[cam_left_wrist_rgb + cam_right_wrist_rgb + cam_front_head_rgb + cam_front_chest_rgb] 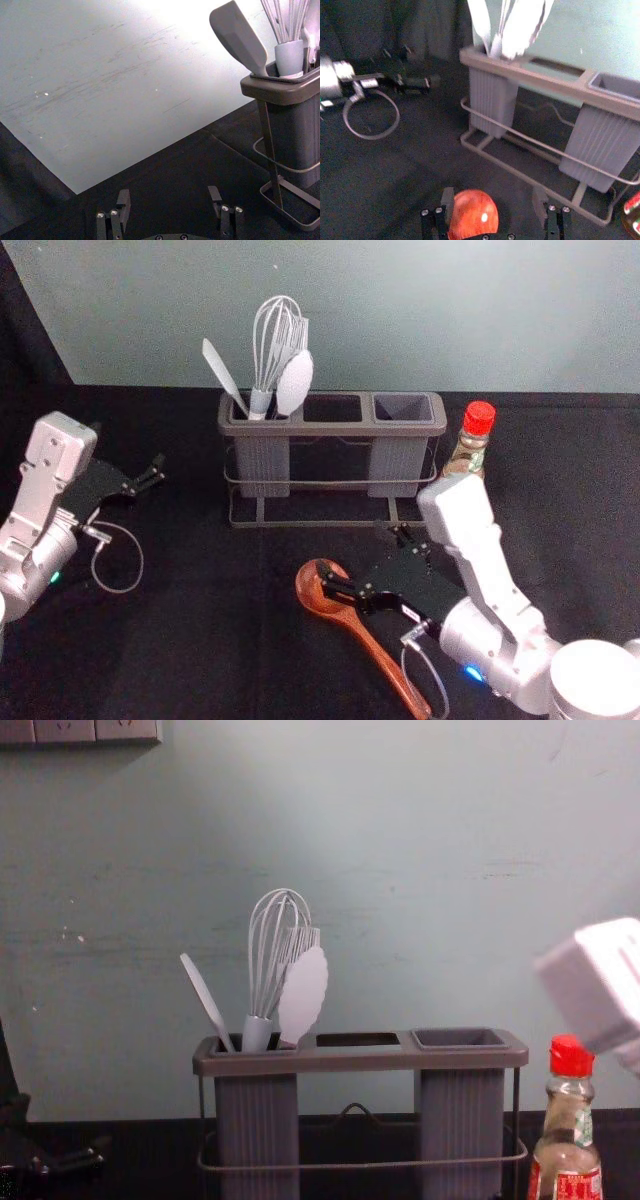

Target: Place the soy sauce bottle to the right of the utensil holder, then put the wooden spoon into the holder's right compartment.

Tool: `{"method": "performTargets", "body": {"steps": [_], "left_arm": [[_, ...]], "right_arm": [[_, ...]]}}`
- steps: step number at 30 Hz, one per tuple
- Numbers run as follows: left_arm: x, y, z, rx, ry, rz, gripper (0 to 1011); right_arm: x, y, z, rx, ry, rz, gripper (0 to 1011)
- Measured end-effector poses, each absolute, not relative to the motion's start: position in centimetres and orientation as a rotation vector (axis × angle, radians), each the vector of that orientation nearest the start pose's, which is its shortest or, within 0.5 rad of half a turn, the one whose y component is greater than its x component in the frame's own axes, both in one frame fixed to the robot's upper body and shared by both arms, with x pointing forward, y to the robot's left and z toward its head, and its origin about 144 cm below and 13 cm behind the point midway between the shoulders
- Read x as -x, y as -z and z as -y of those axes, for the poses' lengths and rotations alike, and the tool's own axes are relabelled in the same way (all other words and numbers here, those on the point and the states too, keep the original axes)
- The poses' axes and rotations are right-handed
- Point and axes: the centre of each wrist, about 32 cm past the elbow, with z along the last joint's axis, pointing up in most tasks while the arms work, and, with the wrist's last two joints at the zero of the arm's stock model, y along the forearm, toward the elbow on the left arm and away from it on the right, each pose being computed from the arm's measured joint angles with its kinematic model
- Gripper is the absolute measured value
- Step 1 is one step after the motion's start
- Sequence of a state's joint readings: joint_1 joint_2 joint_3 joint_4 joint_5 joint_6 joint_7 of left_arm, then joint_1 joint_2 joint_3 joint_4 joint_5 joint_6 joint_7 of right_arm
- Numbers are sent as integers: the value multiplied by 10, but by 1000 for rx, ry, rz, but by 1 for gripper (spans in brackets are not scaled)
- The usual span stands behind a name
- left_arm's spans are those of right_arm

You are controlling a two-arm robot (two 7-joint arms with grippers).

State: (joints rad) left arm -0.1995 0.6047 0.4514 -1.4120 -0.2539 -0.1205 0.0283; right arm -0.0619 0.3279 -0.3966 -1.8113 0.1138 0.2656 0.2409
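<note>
On the worktop [200, 650], before the utensil holder [335, 428]: wooden spoon [374, 644] lying down, right end effector [352, 550] at its bowl, fingers apart. Soy sauce bottle [468, 452] upright, just right of holder. Left end effector [128, 447] left of holder, fingers apart.

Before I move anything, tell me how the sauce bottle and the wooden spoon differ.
The bottle stands upright; the spoon lies down.
The bottle is right of the holder; the spoon is in front of it, its bowl by the open right gripper.
The bottle has a red cap; the spoon is reddish brown.
Both are outside the holder.
</note>
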Motion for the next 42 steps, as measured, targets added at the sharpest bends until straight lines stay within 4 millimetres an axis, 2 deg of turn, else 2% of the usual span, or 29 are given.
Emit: {"method": "performTargets", "body": {"steps": [5,13,19,27,42], "left_arm": [[-489,-1140,-310,-304,-1248,285,1011],[-489,-1140,-310,-304,-1248,285,1011],[-489,-1140,-310,-304,-1248,285,1011],[-489,-1140,-310,-304,-1248,285,1011],[-489,-1140,-310,-304,-1248,285,1011]], "right_arm": [[-414,-1191,164,424,933,-60,1000],[-423,-1209,141,578,949,-119,1002],[-435,-1217,131,640,934,-176,1002],[-444,-1219,123,672,893,-211,1000],[-449,-1213,117,694,882,-223,1002]]}}
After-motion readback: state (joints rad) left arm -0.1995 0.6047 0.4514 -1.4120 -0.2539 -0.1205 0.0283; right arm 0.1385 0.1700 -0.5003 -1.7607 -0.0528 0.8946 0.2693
